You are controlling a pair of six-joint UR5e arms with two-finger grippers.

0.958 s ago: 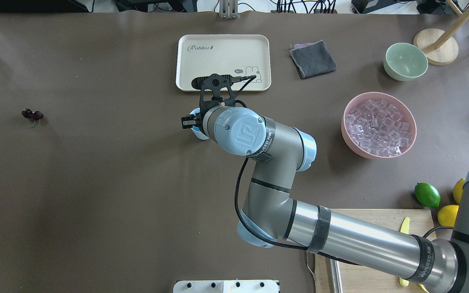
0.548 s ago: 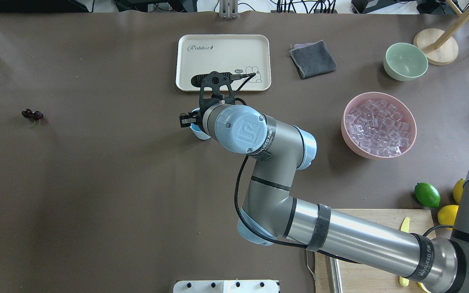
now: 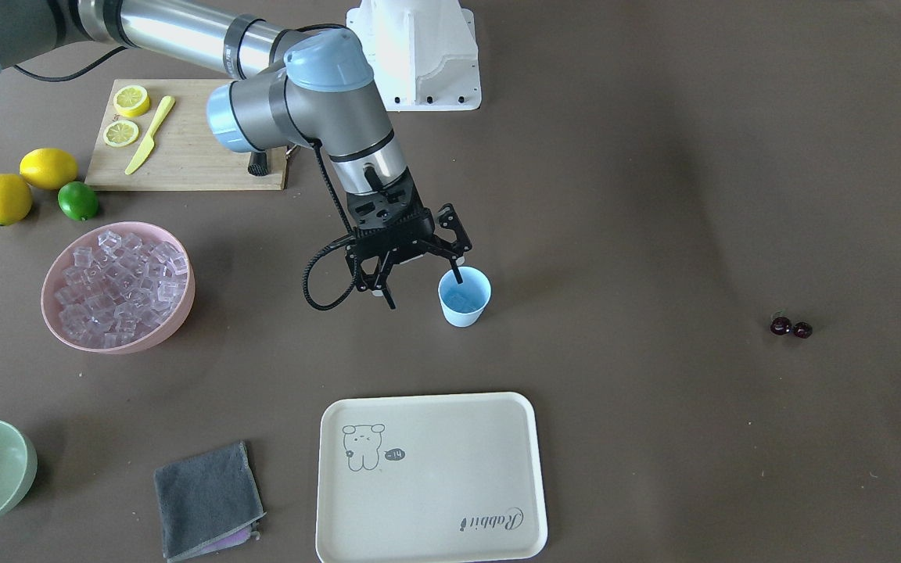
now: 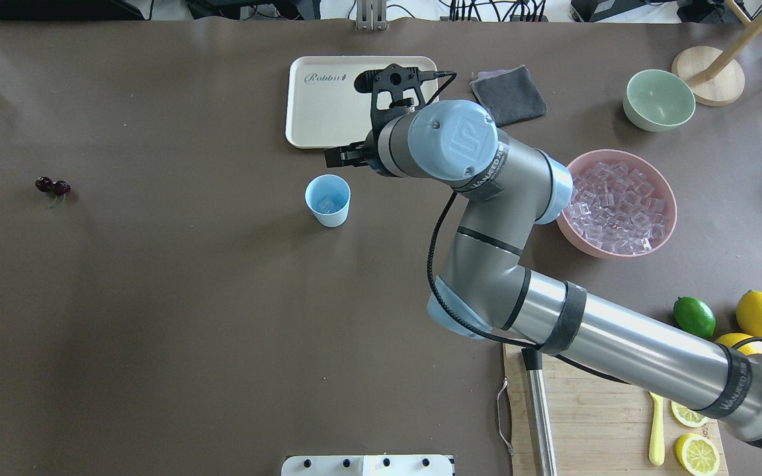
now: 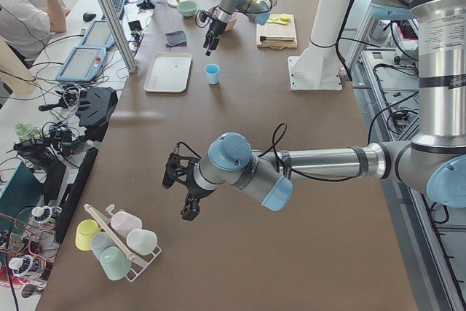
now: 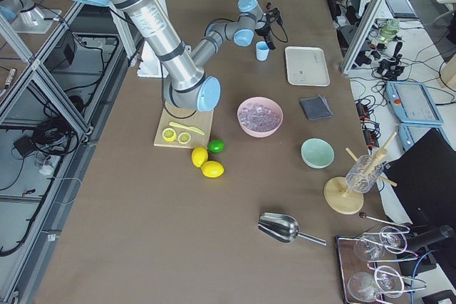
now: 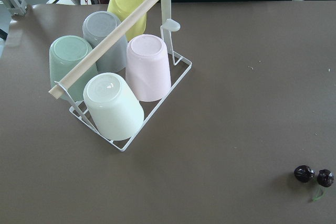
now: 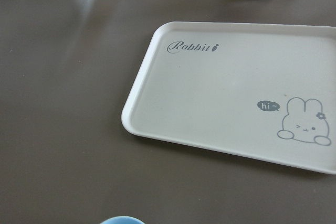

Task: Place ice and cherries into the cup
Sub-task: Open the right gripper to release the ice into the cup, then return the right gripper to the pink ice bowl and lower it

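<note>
The cup (image 4: pixel 327 200) stands upright on the brown table (image 4: pixel 176 317), just near of the cream tray (image 4: pixel 328 99). A clear ice cube (image 4: pixel 330 202) appears to lie in the cup. The right gripper (image 3: pixel 424 292) hangs above the table between cup and tray, its claw spread wide and holding nothing. In the front-facing view one fingertip overlaps the cup's rim, but the overhead view shows it apart from the cup.

The cherries (image 4: pixel 52 186) lie far to the left, well apart from the cup. On the right, the pink bowl (image 4: pixel 669 228) holds the rest of the ice (image 4: pixel 619 205), and the right arm's wrist covers its left rim from overhead. Beyond it lie a grey cloth (image 4: pixel 508 96) and a green bowl (image 4: pixel 659 99).

The front-facing view shows most of the cutting board (image 3: pixel 184 156), while overhead the forearm crosses it. The left wrist view shows a wire rack (image 7: pixel 181 69) of upturned cups, with the cherries at its lower right. The exterior left view alone shows the left gripper (image 5: pixel 182 187), and it is wide open. A metal scoop (image 6: pixel 285 229) shows only in the exterior left and right views.
</note>
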